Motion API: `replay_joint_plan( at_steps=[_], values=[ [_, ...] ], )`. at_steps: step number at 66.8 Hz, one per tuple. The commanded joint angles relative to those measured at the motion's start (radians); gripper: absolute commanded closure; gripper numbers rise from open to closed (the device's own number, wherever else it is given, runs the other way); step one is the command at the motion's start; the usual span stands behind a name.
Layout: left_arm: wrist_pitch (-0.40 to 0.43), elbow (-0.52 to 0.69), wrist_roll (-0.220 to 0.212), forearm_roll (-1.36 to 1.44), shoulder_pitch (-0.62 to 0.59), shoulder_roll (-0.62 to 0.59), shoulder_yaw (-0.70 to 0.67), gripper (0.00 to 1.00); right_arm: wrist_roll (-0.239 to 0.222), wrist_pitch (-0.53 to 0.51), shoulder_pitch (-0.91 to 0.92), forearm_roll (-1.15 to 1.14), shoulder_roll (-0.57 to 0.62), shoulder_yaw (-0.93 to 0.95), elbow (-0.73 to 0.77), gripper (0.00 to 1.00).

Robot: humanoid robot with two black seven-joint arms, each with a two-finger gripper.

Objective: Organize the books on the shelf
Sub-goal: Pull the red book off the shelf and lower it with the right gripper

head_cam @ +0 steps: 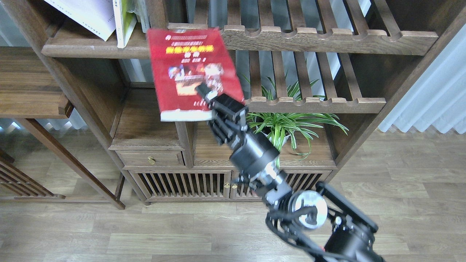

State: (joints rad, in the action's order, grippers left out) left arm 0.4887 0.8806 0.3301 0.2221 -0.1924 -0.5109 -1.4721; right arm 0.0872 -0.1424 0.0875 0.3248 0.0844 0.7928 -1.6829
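My right gripper (pixel 211 103) is shut on the lower right corner of the dark red book (pixel 189 69), which has small photos on its cover. I hold the book in the air, cover towards me, in front of the post between the two bays. The pale white-lavender book (pixel 85 12) and the yellow-green book (pixel 125 18) lean on the flat dark-brown shelf (pixel 94 45) at the top left. The left gripper is out of view.
Slatted shelves with notched front rails (pixel 327 36) fill the right bay. A potted spider plant (pixel 287 125) stands under them, close to my forearm. A small drawer with a brass knob (pixel 151 159) and a slatted cabinet (pixel 182 183) lie below.
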Motion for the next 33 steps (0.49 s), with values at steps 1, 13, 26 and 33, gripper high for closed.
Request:
replay_joint_plan(
  at_steps=[1, 13, 26, 33],
  values=[
    [0.000, -0.021, -0.002, -0.007, 0.042, 0.043, 0.056, 0.00, -0.044, -0.093, -0.018, -0.003, 0.053, -0.015, 0.057, 0.94],
    [0.000, -0.041, 0.001, -0.049, 0.059, 0.100, 0.137, 0.00, -0.184, -0.267, -0.011, -0.013, 0.051, -0.030, 0.212, 0.94],
    [0.000, -0.127, -0.006, -0.109, 0.057, 0.242, 0.213, 0.00, -0.352, -0.346, -0.022, -0.102, -0.018, 0.034, 0.439, 0.94],
    [0.000, -0.150, -0.025, -0.109, 0.057, 0.242, 0.254, 0.00, -0.371, -0.346, -0.031, -0.158, 0.000, 0.043, 0.482, 0.91]
  ],
)
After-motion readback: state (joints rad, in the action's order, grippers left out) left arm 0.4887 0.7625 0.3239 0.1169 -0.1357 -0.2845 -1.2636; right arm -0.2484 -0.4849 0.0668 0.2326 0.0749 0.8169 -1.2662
